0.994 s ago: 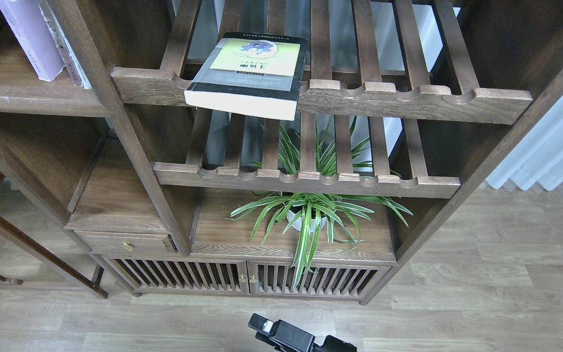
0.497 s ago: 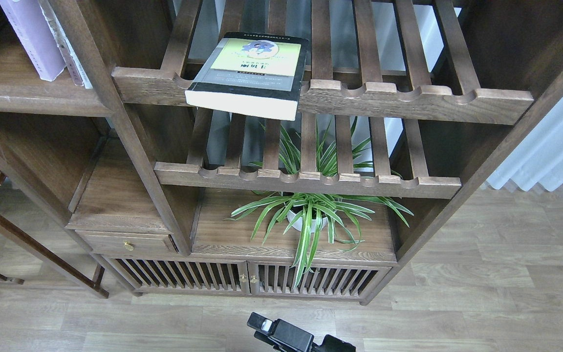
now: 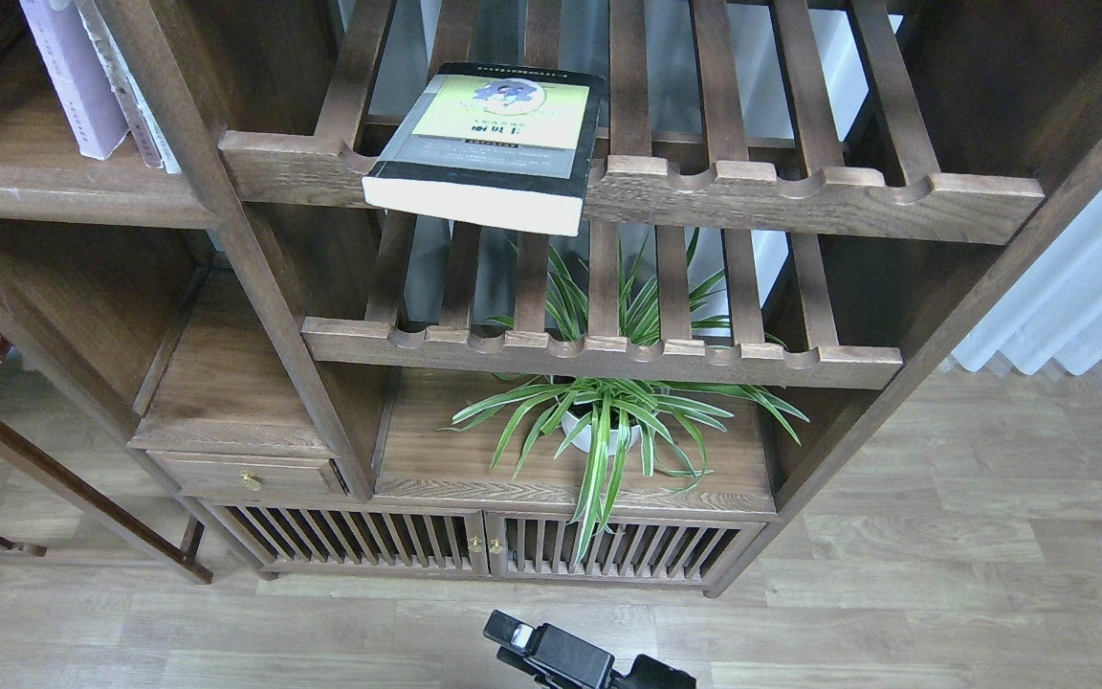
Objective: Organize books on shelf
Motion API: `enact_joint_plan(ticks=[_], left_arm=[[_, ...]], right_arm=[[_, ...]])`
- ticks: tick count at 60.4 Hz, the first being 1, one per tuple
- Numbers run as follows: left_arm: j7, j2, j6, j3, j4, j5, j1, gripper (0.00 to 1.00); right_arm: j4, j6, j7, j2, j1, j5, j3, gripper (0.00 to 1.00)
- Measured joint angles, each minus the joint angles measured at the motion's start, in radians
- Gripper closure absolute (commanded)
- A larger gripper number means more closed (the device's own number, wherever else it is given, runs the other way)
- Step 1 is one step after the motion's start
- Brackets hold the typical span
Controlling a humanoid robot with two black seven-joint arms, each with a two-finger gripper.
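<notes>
The thick black-edged book (image 3: 494, 144) with the yellow-green and grey cover lies flat on the upper slatted rack, its front edge overhanging the scalloped rail. The pale lavender book (image 3: 73, 81) stands in the shelf compartment (image 3: 6, 182) at the top left, leaning against a thin worn whitish-spined book (image 3: 130, 96). The red book is out of view. A black part of one arm (image 3: 551, 655) pokes in at the bottom edge, far below the books; its fingers cannot be told apart. The other arm is out of view.
A second slatted rack (image 3: 599, 359) sits below the first. A potted spider plant (image 3: 604, 421) stands on the board under it. A small drawer (image 3: 245, 474) and slatted cabinet doors (image 3: 484, 545) are lower down. A pale curtain (image 3: 1087, 287) hangs at the right.
The lavender book's upper part has shifted to the right and it stands more upright. The black-edged book and the arm part at the bottom have barely moved.
</notes>
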Motion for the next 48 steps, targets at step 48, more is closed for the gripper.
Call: enact_joint_plan(ticks=[48], left_arm=[[-0.008,-0.070,0.000,0.025,0.123,-0.006,-0.066,0.87]], right_arm=[[-0.001,0.000,0.003,0.005,-0.005,0.001,0.000,0.10]])
